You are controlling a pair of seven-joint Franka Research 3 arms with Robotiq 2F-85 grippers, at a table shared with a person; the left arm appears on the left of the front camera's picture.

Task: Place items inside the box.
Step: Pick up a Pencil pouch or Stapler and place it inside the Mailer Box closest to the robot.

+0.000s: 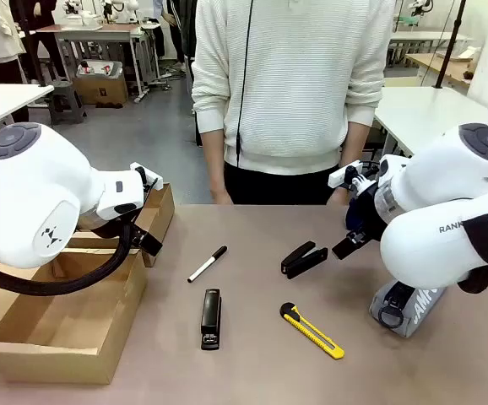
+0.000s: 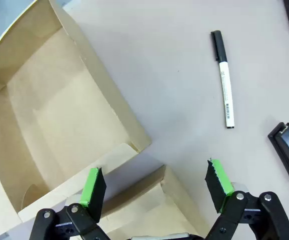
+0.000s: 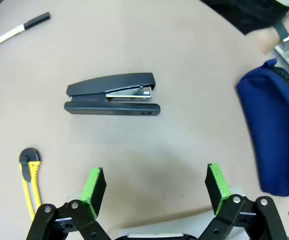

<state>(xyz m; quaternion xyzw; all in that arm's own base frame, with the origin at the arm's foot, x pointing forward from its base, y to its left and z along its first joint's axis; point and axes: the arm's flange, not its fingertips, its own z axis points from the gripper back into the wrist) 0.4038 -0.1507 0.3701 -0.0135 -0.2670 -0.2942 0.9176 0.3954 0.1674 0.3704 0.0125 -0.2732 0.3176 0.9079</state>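
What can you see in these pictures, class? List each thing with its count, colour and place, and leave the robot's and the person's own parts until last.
box: one, tan cardboard, open, on the table's left side.
smaller box: one, tan cardboard, behind the larger one.
marker: one, white with a black cap, on the table right of the boxes.
staplers: two, black; one near the front middle, the other farther back and to the right.
utility knife: one, yellow and black, front, right of middle.
pouch: one, navy, under the right arm.
table: one, brownish.
person: one, white sweater, at the far side.
left arm: white, jaws open above the boxes.
right arm: white, jaws open near the farther stapler.
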